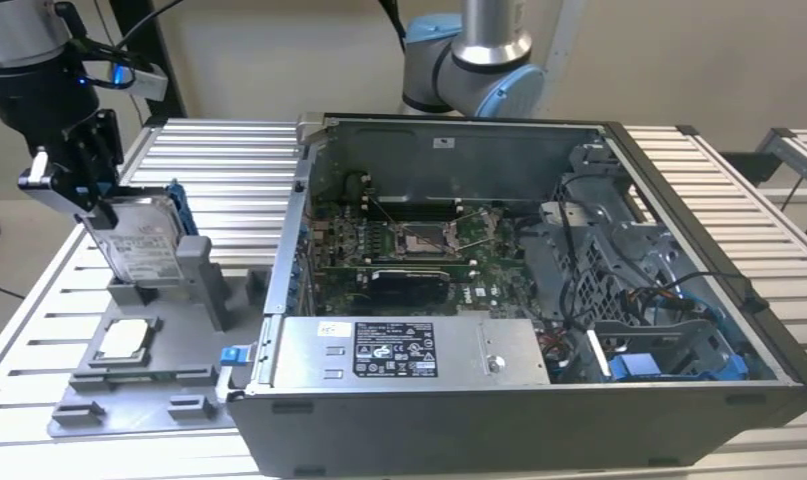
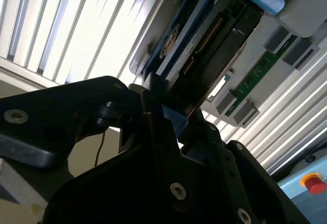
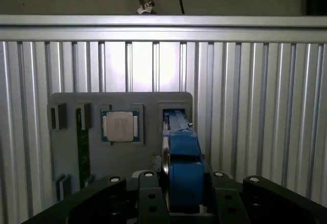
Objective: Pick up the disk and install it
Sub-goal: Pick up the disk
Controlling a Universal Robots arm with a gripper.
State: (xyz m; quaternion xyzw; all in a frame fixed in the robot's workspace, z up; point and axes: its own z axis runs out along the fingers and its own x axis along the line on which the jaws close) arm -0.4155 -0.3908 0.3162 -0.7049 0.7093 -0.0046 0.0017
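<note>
1. My gripper [image 1: 94,195] is pinched on the top edge of the disk [image 1: 143,245], one finger on each broad side. In the first wrist view the blue carrier sits squeezed between my fingers [image 3: 148,185].
2. The disk is at the exterior view's left, over the grey fixture tray [image 1: 176,362] on the slatted aluminium table [image 1: 230,160].
3. Its lower end is level with the tray's upright holder posts [image 1: 200,275]. I cannot tell whether it touches them.
4. There is open room above the disk and towards the table's far slats. The open computer case [image 1: 510,425] stands near, at the exterior view's right, and its side wall [image 1: 294,230] is the closest edge.
5. The disk stands on end, its long axis near vertical and leaning slightly. Its labelled face turns towards the exterior camera, and the blue frame runs along the far long edge.
6. The processor chip [image 1: 123,338] lies flat in its own tray pocket, just beside the holder and apart from the disk.
</note>
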